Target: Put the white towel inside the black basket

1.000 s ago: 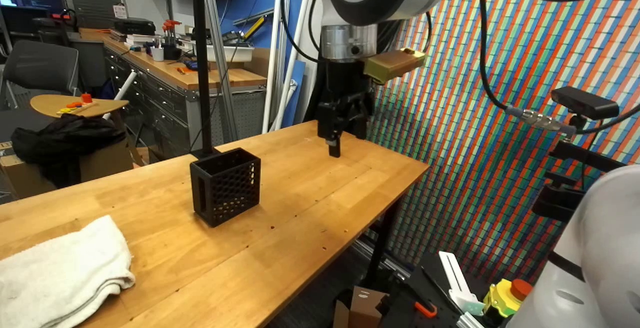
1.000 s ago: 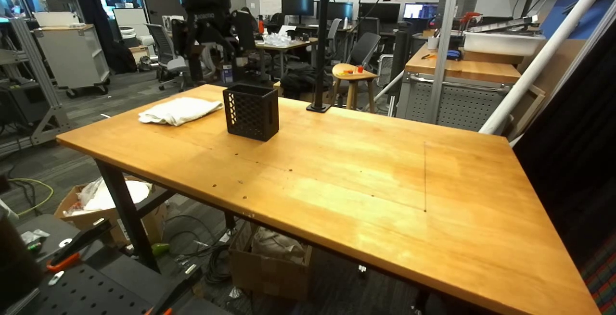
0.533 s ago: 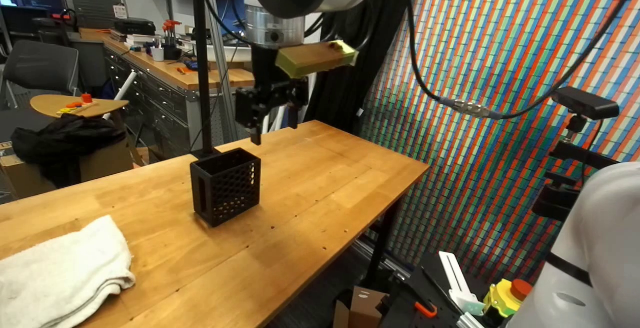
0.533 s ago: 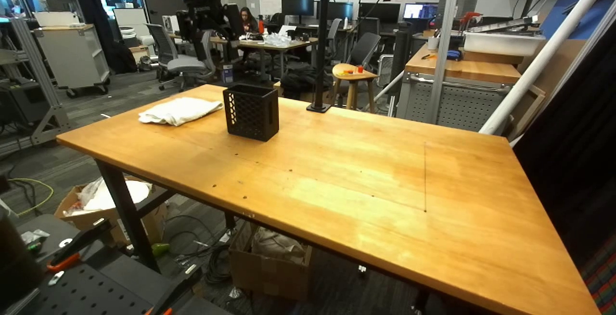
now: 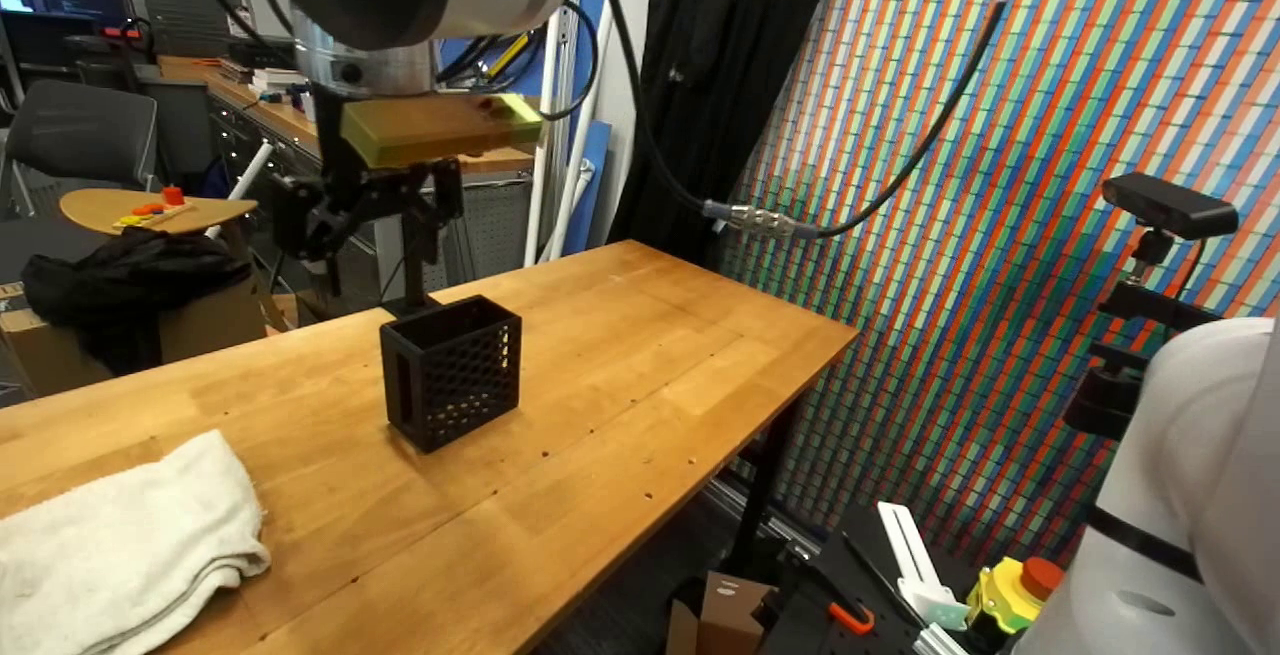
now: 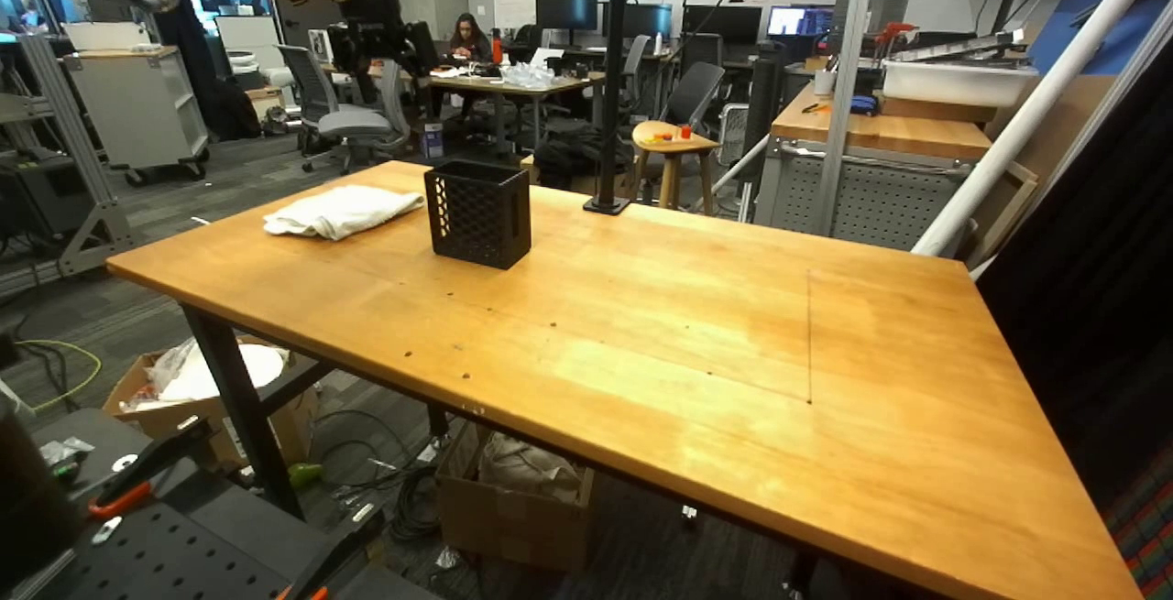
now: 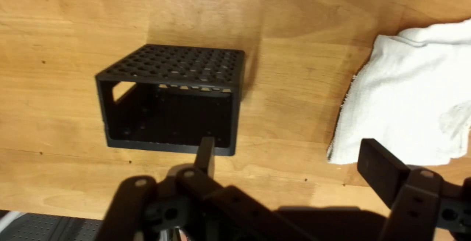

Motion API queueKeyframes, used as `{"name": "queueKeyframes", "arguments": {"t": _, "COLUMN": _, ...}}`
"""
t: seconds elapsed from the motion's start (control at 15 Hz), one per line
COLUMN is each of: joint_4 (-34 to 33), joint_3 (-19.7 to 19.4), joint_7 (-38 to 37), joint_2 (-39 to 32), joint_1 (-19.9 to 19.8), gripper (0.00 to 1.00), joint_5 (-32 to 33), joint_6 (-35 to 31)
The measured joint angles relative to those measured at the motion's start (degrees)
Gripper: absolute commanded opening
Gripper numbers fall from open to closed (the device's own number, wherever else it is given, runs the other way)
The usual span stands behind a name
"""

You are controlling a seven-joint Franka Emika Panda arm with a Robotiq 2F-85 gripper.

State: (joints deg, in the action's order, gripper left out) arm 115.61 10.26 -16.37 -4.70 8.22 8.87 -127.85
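One empty gripper (image 7: 287,149) (two fingers (image 7: 381,171), spread wide), one towel (image 7: 412,101) near one basket (image 7: 165,79).

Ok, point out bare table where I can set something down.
Free: the table from basket and pole to the end away from the towel; also a strip between basket and towel, but crowded, the open pincer overhead.
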Motion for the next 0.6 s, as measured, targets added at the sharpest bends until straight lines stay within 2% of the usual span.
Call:
{"name": "queueKeyframes", "arguments": {"t": 0.33, "joint_4": -9.72, "joint_3": 0.75, "joint_7": -5.16, "joint_2": -9.24, "joint_1": 6.28, "gripper": 1.0, "joint_5": 2.73, "joint_6": 1.01}}
{"name": "queueKeyframes", "arguments": {"t": 0.6, "joint_4": -16.78, "joint_3": 0.7, "joint_7": -6.39, "joint_2": -17.14, "joint_1": 9.75, "gripper": 1.0, "joint_5": 2.75, "joint_6": 1.02}}
